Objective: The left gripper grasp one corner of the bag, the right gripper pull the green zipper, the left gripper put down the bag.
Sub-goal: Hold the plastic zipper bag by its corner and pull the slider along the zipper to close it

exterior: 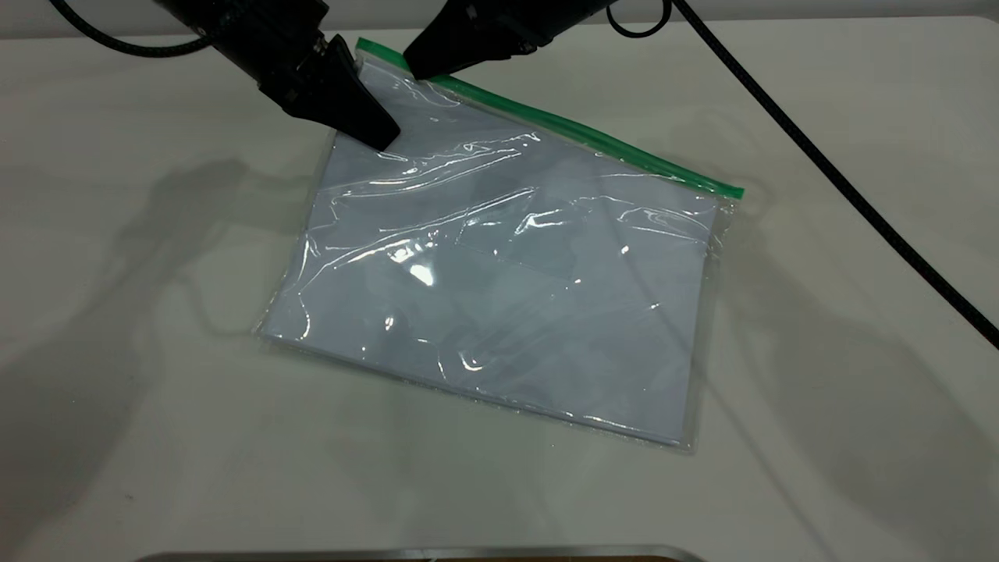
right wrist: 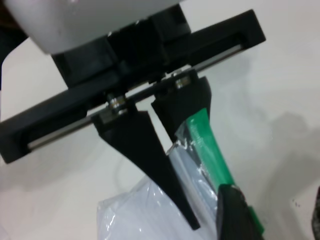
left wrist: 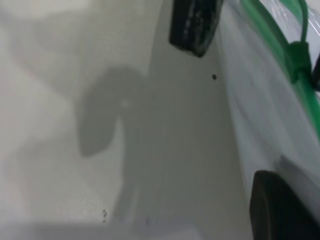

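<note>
bag corner pinched by left end effector on table.

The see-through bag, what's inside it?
White paper fills the bag; a small clear pocket sits on its front. The corner by the green zipper is hidden under the left gripper and right gripper, so what's there can't be seen.

Black wedge-fingered tool; black tool, braided cable.

A robotics lab bench: a plain white table under two black robot arms, a cable trailing across it, with only a bag laid out.
</note>
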